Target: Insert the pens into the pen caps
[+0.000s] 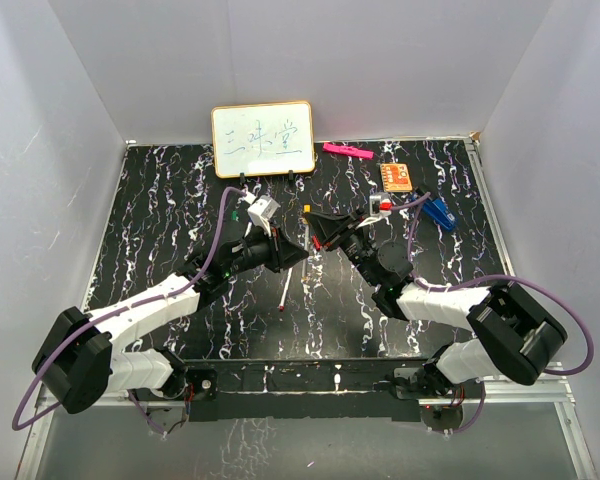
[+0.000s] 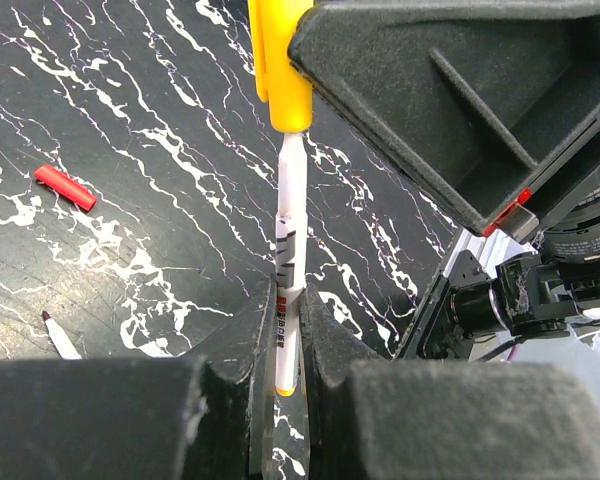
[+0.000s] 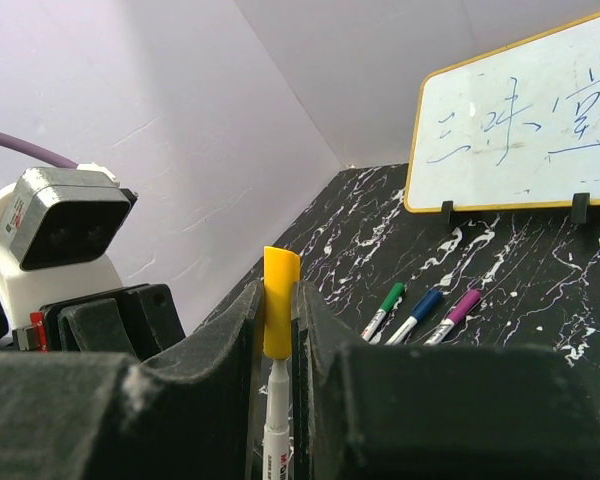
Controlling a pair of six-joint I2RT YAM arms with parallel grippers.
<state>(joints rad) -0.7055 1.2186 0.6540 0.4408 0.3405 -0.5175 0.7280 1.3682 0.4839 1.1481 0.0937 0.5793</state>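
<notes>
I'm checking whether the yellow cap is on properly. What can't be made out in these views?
- Left wrist view: how deep the pen sits in the yellow cap. The cap's wall hides the tip, and the right gripper and the frame edge hide its upper end.
- Right wrist view: the pen's lower barrel, cut off by the bottom edge.
- Top view: the pen-cap joint, too small between the right gripper and the left gripper.
</notes>
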